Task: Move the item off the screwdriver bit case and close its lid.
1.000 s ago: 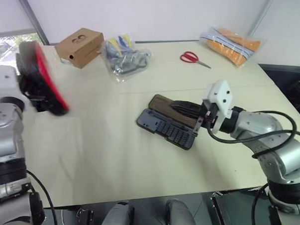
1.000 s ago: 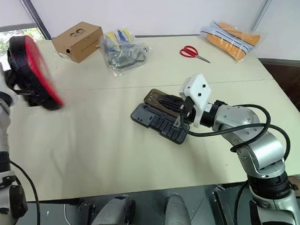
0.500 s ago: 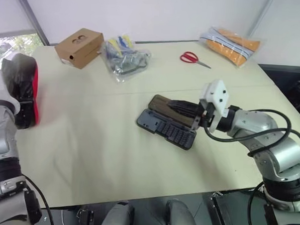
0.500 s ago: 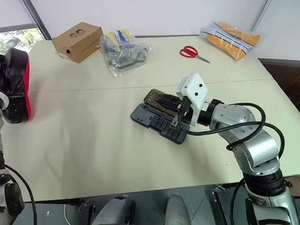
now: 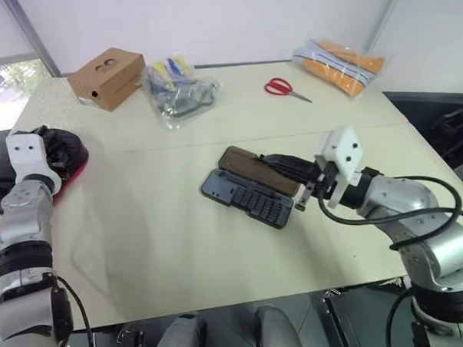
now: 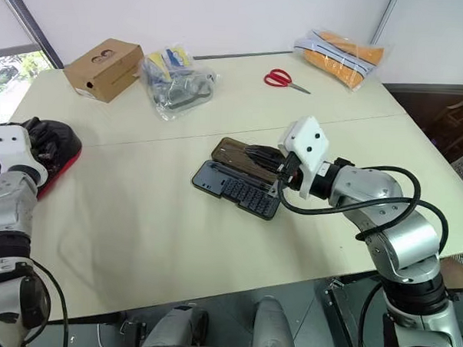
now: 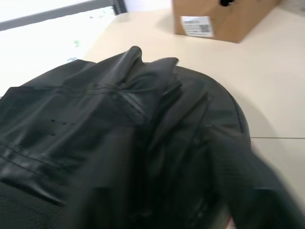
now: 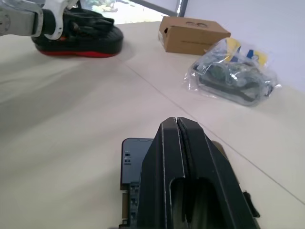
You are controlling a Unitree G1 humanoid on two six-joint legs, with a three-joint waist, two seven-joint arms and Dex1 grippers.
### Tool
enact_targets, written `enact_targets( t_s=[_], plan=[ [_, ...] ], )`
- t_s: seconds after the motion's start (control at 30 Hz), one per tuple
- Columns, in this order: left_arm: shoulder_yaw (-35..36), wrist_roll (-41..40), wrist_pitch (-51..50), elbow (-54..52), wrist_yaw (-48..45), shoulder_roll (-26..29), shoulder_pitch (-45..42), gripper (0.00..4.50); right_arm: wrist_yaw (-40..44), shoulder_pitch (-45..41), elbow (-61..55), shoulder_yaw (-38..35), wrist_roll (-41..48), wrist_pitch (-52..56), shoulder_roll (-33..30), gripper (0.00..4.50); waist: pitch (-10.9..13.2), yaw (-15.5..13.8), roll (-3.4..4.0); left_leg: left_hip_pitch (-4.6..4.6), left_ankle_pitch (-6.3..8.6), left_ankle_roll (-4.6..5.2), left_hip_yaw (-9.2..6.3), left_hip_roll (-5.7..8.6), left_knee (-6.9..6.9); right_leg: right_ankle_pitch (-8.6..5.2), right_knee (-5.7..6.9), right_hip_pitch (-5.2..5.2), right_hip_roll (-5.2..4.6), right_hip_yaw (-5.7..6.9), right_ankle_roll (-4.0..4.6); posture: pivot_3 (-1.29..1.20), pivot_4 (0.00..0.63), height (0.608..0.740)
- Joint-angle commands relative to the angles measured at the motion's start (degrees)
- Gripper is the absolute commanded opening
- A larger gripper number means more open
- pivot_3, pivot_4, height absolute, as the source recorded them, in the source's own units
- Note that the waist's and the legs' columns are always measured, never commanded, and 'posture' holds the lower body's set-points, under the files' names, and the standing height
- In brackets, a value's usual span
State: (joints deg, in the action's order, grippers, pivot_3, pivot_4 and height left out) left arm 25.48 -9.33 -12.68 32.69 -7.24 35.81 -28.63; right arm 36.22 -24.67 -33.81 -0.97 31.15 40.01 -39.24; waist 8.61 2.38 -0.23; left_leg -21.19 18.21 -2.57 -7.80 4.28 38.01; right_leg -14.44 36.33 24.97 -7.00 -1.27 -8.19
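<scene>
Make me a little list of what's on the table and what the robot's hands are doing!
mitt: black and red, lying near the table's left edge
left gripper: at the mitt
bit case: mid-table, lid open and lying flat
right gripper: shut, over the case
back of table: cardboard box, clear bag of tools, red scissors, orange bag

A brown cardboard box (image 5: 107, 76) and a clear bag of tools (image 5: 177, 90) are seen side by side at the beige worktop's (image 5: 159, 239) far edge; red-handled scissors (image 5: 284, 88) and an orange-filled bag (image 5: 338, 61) are placed further along.
</scene>
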Motion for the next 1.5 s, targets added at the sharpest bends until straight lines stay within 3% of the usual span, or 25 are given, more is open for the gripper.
enact_targets(
  t_s=[0.03, 0.3, 0.63, 0.73, 0.83, 0.87, 0.9, 0.97, 1.2, 1.5],
  plan=[
    [0.8, -0.3, 1.7, -0.6, 0.5, 1.3, -1.1, 4.47, -0.6, 0.3, -2.6, -2.1, 0.5, 0.3, -0.6, 0.00, 0.0, -0.2, -0.01, -0.04, 0.00, 0.00, -0.02, 0.01, 0.02, 0.00, 0.00, 0.00, -0.01, 0.00, 0.00, 0.00, 0.150, 0.740],
    [-1.4, -3.9, 0.2, -8.7, -1.9, -1.7, -7.7, 4.47, -1.3, 1.3, -3.0, -2.6, 0.3, 0.6, -0.7, 0.00, 0.0, -1.8, -0.22, -0.21, -0.01, -0.01, -0.09, 0.08, 0.20, 0.05, -0.02, 0.04, -0.04, 0.03, -0.05, 0.00, 0.150, 0.740],
    [-10.9, -12.7, -13.4, -23.2, -15.1, -7.9, -13.7, 4.47, -2.7, 0.9, 1.3, -3.4, -2.7, 0.1, -1.3, 0.00, 0.0, -1.3, -0.31, -0.20, -0.01, -0.02, -0.10, 0.21, 0.21, 0.10, -0.10, -0.05, -0.14, 0.06, -0.14, 0.00, 0.150, 0.740],
    [-14.5, -14.7, -17.5, -25.2, -19.7, -8.7, -13.6, 4.50, -4.8, -0.2, 5.6, -2.7, -5.6, 2.3, -2.1, 0.80, 0.0, -1.3, -0.31, -0.18, -0.01, -0.02, -0.06, 0.20, 0.19, 0.10, -0.08, -0.02, -0.12, 0.05, -0.14, 0.00, 0.150, 0.740],
    [-17.7, -15.8, -19.9, -26.1, -25.1, -8.3, -12.7, 4.50, -7.4, -1.7, 8.1, -2.4, -6.8, 5.7, -1.5, 2.42, 0.0, -1.4, -0.31, -0.20, -0.01, -0.02, -0.07, 0.21, 0.20, 0.10, -0.09, -0.03, -0.12, 0.05, -0.14, 0.00, 0.150, 0.740],
    [-18.5, -16.2, -20.7, -26.3, -27.0, -8.0, -12.4, 4.50, -8.1, -2.3, 8.9, -2.5, -6.9, 6.5, -0.9, 2.75, 0.0, -1.4, -0.31, -0.20, -0.01, -0.02, -0.06, 0.21, 0.20, 0.10, -0.09, -0.02, -0.12, 0.05, -0.14, 0.00, 0.150, 0.740],
    [-19.5, -17.1, -21.7, -26.5, -29.6, -7.7, -11.9, 4.50, -8.9, -3.2, 9.6, -2.7, -6.6, 8.3, -0.4, 3.46, 0.0, -1.4, -0.31, -0.20, -0.01, -0.02, -0.06, 0.21, 0.20, 0.10, -0.10, -0.02, -0.13, 0.04, -0.14, 0.00, 0.150, 0.740],
    [-21.3, -18.5, -22.9, -27.1, -35.4, -6.9, -10.9, 4.50, -12.0, -5.8, 11.4, -3.9, -5.7, 13.3, 2.1, 4.30, 0.0, -1.2, -0.30, -0.19, -0.01, -0.02, -0.06, 0.20, 0.19, 0.10, -0.09, -0.02, -0.12, 0.04, -0.14, 0.00, 0.150, 0.740],
    [-24.3, -21.6, -24.4, -26.1, -49.8, -4.1, -11.2, 4.50, -24.2, -15.4, 19.9, -4.7, -9.8, 27.9, 9.4, 4.41, 0.0, -1.4, -0.29, -0.23, -0.02, -0.03, -0.08, 0.19, 0.20, 0.11, -0.09, 0.02, -0.12, 0.03, -0.13, 0.00, 0.150, 0.740],
    [-25.7, -18.3, -21.8, -23.3, -51.5, -4.7, -13.2, 4.50, -32.6, -19.7, 25.9, -0.7, -17.5, 40.9, 13.6, 4.41, 0.0, -1.2, -0.28, -0.24, -0.02, -0.03, -0.08, 0.22, 0.18, 0.11, -0.08, 0.05, -0.14, 0.03, -0.13, 0.00, 0.150, 0.740]
  ],
)
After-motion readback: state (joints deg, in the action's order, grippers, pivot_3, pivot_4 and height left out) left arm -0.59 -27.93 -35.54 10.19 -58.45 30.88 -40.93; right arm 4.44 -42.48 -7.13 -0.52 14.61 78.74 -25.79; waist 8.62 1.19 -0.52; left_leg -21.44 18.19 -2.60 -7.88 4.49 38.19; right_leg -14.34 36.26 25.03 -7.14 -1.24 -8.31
